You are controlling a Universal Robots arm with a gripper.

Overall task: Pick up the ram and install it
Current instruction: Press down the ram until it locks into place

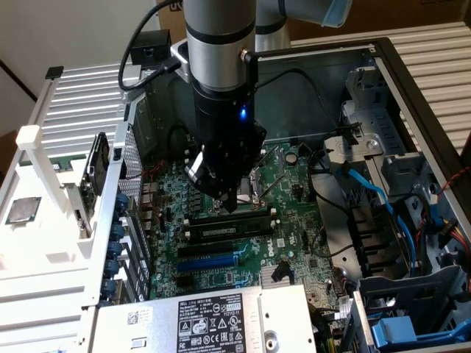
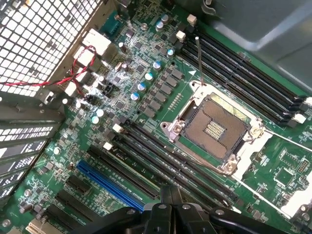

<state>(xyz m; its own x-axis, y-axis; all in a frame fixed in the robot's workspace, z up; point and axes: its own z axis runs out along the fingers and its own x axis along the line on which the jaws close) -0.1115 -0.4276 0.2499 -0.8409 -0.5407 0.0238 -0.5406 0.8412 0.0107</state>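
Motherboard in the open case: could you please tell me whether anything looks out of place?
The square metal-framed processor socket stands empty, its contacts exposed, while a square silver processor chip lies outside the case on the white rack at the exterior view's left.

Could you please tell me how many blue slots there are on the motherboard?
1. The blue slot lies between the processor socket and the power supply; the arm may hide others.

The gripper (image 1: 234, 208) hangs low over the motherboard (image 1: 294, 220), hemmed by the case wall (image 1: 121, 198) at the exterior view's left. Cables (image 1: 368, 191) and drive bays (image 1: 412, 294) crowd the right; open room remains straight above
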